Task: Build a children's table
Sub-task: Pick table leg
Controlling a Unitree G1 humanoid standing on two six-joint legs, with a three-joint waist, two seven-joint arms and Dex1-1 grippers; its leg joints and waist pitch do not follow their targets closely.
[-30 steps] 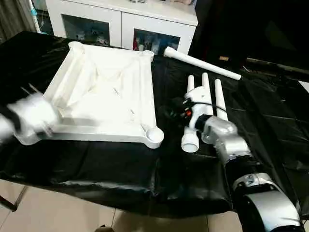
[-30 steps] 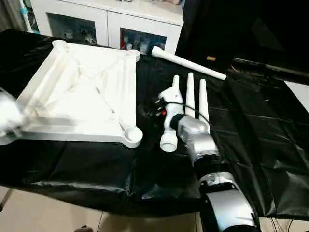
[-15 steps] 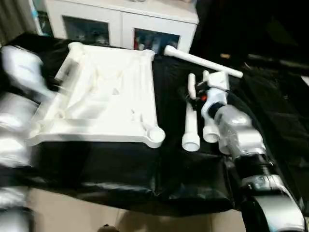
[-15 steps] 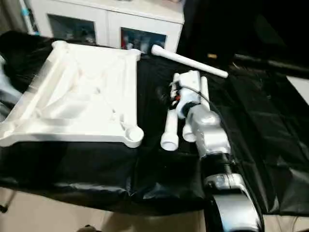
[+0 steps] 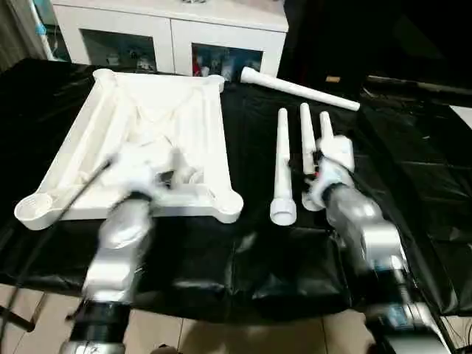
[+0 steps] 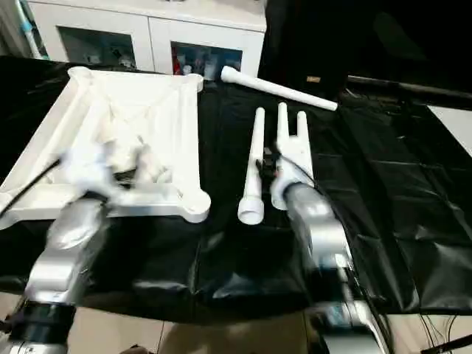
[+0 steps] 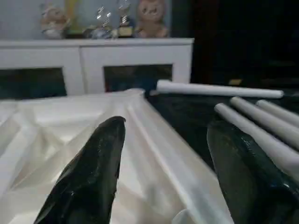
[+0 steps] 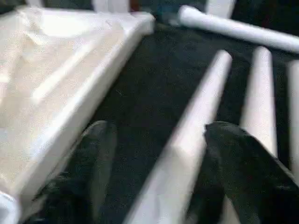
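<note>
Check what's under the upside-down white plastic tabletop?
The white ribbed plastic tabletop lies on a black plastic sheet that covers the whole work surface. What is beneath the sheet cannot be seen, nor anything trapped under the tabletop itself.

Home room: white glass-door cabinet [image 5: 171,37], teddy bear [image 7: 151,17], trophies [image 7: 112,18].
</note>
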